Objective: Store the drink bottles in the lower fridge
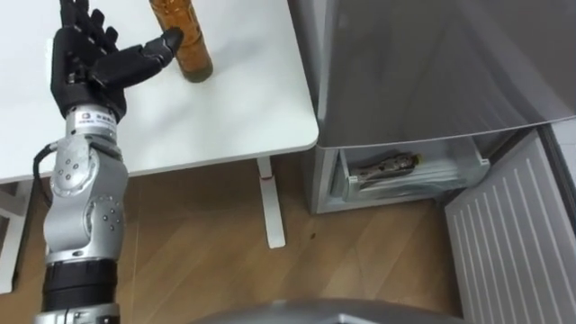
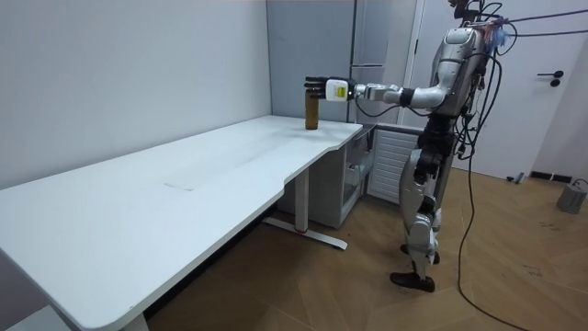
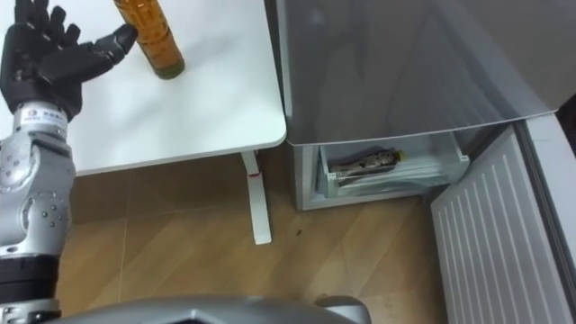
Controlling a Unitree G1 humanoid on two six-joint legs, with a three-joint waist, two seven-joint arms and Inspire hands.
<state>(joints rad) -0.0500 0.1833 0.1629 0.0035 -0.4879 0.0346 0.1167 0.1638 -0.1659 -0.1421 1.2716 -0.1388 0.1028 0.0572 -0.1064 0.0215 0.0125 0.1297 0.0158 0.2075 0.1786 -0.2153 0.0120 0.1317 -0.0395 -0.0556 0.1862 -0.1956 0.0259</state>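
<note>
An amber drink bottle (image 1: 184, 40) stands upright near the right end of the white table (image 1: 225, 117). My left hand (image 1: 90, 67) is just left of it, open, with straight fingers and the thumb tip touching the bottle's side. In the room view the same hand (image 2: 319, 86) reaches out to the bottle (image 2: 312, 112) at the table's far corner. To the right, the lower fridge drawer (image 1: 450, 175) is open, and a second bottle (image 1: 387, 166) lies on its side inside.
The grey fridge (image 1: 432, 63) stands right of the table, and its lower door (image 1: 513, 243) is swung open toward me. A white table leg (image 1: 270, 202) stands on the wooden floor between me and the fridge.
</note>
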